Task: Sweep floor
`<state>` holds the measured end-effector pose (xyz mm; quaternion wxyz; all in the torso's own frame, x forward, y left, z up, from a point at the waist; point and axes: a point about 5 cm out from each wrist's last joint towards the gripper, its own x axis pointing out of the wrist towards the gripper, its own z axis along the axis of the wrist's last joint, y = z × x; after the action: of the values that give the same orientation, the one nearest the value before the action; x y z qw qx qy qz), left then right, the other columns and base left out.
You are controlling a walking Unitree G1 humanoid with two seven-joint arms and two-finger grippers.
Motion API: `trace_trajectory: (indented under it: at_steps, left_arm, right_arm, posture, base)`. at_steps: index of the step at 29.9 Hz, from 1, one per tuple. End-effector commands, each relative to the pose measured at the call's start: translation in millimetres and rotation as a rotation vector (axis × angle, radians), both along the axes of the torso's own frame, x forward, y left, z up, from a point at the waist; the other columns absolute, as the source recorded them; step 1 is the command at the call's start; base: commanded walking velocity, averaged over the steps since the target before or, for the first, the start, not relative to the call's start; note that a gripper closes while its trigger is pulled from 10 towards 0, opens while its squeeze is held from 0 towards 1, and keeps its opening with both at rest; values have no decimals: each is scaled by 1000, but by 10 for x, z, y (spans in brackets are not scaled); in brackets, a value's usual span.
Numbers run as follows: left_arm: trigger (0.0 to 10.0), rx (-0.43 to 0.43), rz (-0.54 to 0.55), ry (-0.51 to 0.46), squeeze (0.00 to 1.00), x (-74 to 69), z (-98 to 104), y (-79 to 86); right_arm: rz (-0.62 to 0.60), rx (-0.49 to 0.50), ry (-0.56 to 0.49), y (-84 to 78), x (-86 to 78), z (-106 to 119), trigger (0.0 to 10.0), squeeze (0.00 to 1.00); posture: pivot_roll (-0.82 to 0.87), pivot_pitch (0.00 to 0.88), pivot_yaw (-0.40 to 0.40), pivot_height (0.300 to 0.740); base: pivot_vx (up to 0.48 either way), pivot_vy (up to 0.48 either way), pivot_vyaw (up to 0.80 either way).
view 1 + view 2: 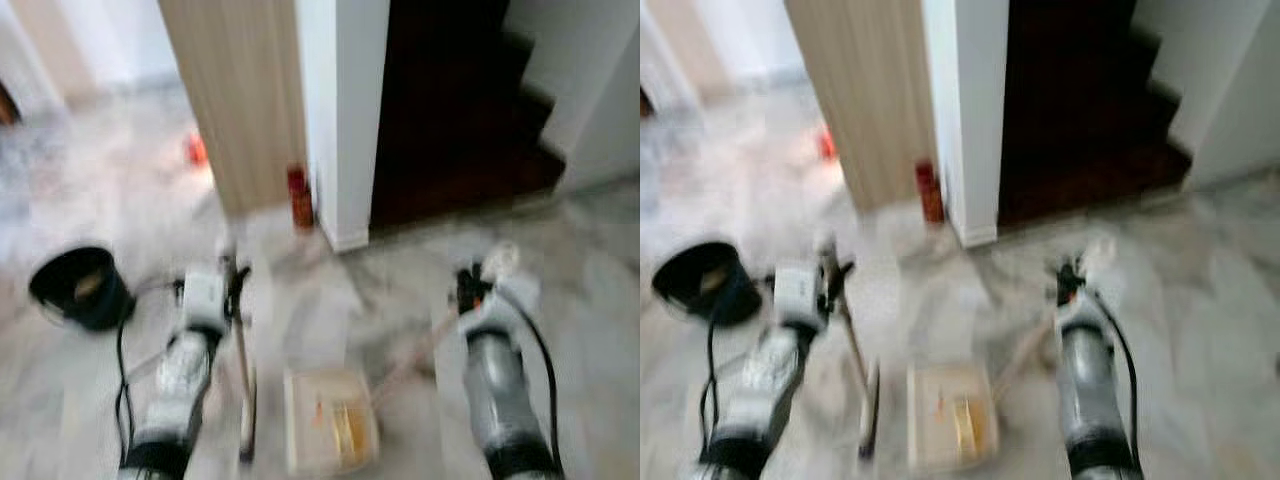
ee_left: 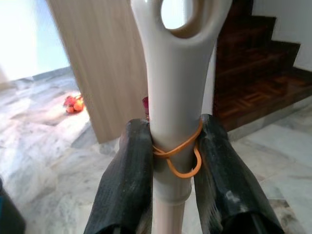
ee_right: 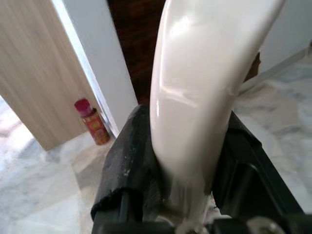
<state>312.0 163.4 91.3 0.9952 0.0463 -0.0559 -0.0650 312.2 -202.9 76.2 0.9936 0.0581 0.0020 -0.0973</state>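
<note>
Red bottle [image 3: 92,122] beside wooden panel [image 3: 34,73].

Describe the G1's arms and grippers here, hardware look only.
Both arms are silver-grey cylinders with black collars near the camera. The left gripper sits on a white boxy wrist block; a black cable loops beside that arm. The right gripper has an orange spot at the wrist and a black cable along its forearm. Fingers are broad, matte black, slightly scuffed.

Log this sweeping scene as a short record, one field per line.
left end effector: shut on broom handle, orange rubber band around it
right end effector: shut on dustpan handle
dustpan: on marble floor between the arms, debris inside
black bucket: robot's left
red bottle: at white pillar
stairs: dark, ahead
</note>
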Motion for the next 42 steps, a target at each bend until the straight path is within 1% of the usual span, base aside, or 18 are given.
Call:
trace_trajectory:
  at_steps: [1, 24, 28, 37, 39, 42]
  left_arm:
    - [10000, 22, 8, -42, 0, 22, 95, 51]
    - [10000, 26, 10, -36, 0, 11, 89, 63]
    - [10000, 26, 10, -33, 0, 0, 83, 60]
    - [10000, 37, 5, -32, 0, 2, 85, 56]
    - [10000, 39, 2, -31, 0, 2, 86, 52]
    - [10000, 41, -2, -29, 0, 0, 83, 49]
  right_arm:
    - [25, 16, -65, 95, 62, 131, 10000, 0]
    - [52, 17, -59, 150, 61, 114, 10000, 0]
    - [68, -8, -60, 175, 62, 120, 10000, 0]
    - [82, -2, -63, 201, 66, 121, 10000, 0]
    - [75, 15, -61, 200, 62, 111, 10000, 0]
    - [80, 10, -57, 207, 60, 107, 10000, 0]
  posture:
    - [8, 0, 64, 740]
    - [16, 0, 64, 740]
    - [22, 0, 62, 740]
    - [25, 0, 64, 740]
    - [24, 0, 65, 740]
    - [24, 0, 66, 740]
  base:
    - [0, 398, 0]
    - [0, 398, 0]
    - [0, 398, 0]
    - [0, 400, 649]
    - [0, 399, 0]
    - [0, 399, 0]
